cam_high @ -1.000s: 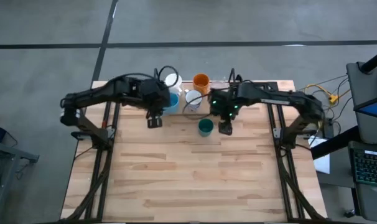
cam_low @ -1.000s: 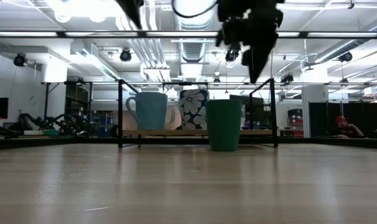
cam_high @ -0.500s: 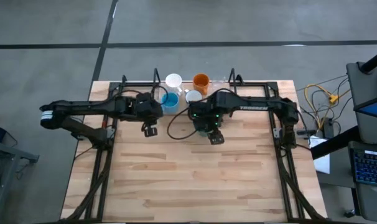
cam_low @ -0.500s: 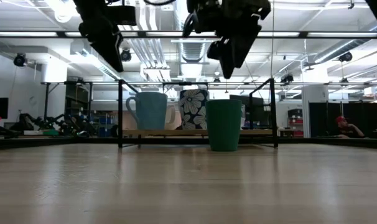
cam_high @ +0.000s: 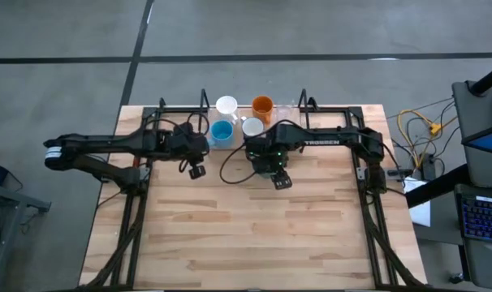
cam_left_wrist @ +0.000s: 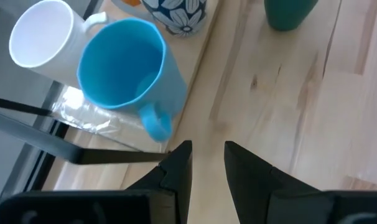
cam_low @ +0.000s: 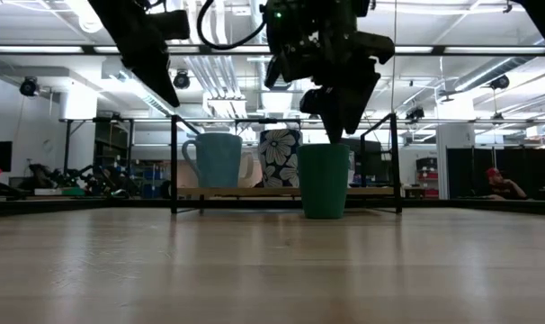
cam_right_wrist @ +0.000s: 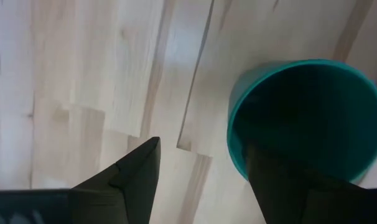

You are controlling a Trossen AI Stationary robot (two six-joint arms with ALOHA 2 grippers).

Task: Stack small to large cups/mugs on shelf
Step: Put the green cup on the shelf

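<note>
High view shows the wooden table (cam_high: 254, 235) with the black-framed shelf (cam_high: 343, 111) along its far edge. Both dark arms reach in from the sides toward the middle of the table, just in front of the shelf.

On the shelf stand a white mug (cam_high: 226, 105), an orange cup (cam_high: 262, 105), a light blue mug (cam_high: 222, 132) and a flower-patterned white mug (cam_high: 252, 126). A clear glass is hard to make out there.

On the tabletop, just in front of the shelf, stands the dark green cup (cam_low: 324, 180), upright; from above it is mostly hidden under the right arm.

Right gripper (cam_right_wrist: 201, 171) hangs over the green cup's rim, fingers parted, one finger inside the cup mouth and the other outside over the bare table; the wall sits between them, and I cannot tell whether they touch it.

Left gripper (cam_left_wrist: 207, 168) hovers over the table just beside the blue mug's handle, fingers set narrowly apart and holding nothing.
</note>
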